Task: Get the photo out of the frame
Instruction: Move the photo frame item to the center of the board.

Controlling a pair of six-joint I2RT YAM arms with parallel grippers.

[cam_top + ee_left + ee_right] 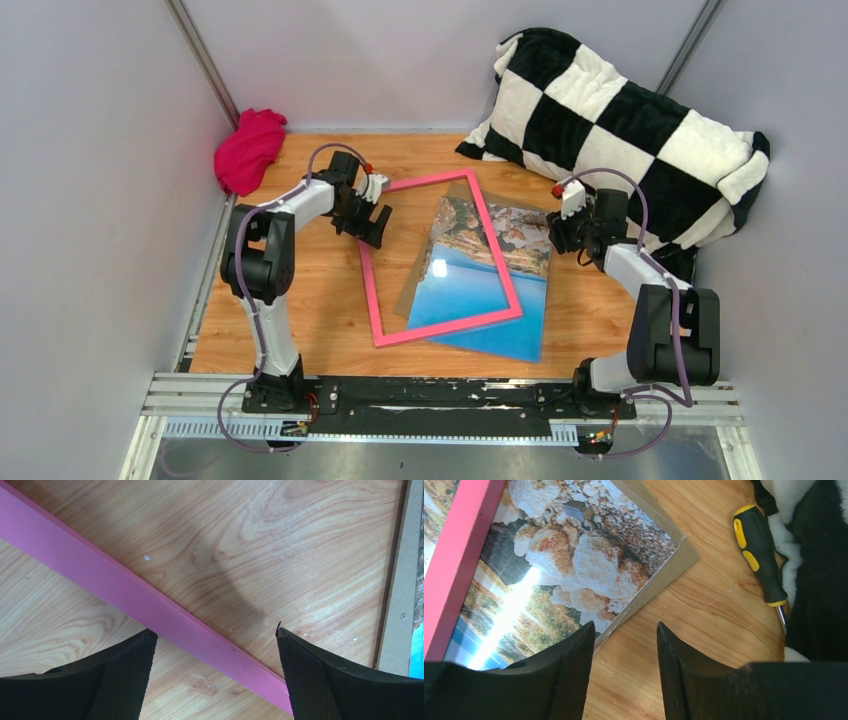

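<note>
The right hand [624, 630] sits at the photo's 2 o'clock corner. Its fingers are partly apart with only bare bench [704, 630] between them, so it holds nothing. The left hand [215, 630] is spread wide over the frame's 10 o'clock end, straddling the pink rail, also with nothing in it. I cannot tell whether it touches the rail.

The photo [530, 300] lies flat, partly under the frame [375, 290], and juts past it toward 4 o'clock. A brown board [674, 562] lies beneath it, showing just beyond the photo's edge.

The main risk is the pick-up. The print is thin and flush on the board, so closing fingers may slip over it, pinch board and print together, or crease the glossy corner.

The second risk is drag. The rail crosses the print, so a pull toward 3 o'clock would likely carry the frame along unless the left hand presses it down first.

The third is room. A screwdriver [759, 550] and a pillow [620, 120] lie close at 2 o'clock from the right hand, where the wrist or a freed print could snag.
</note>
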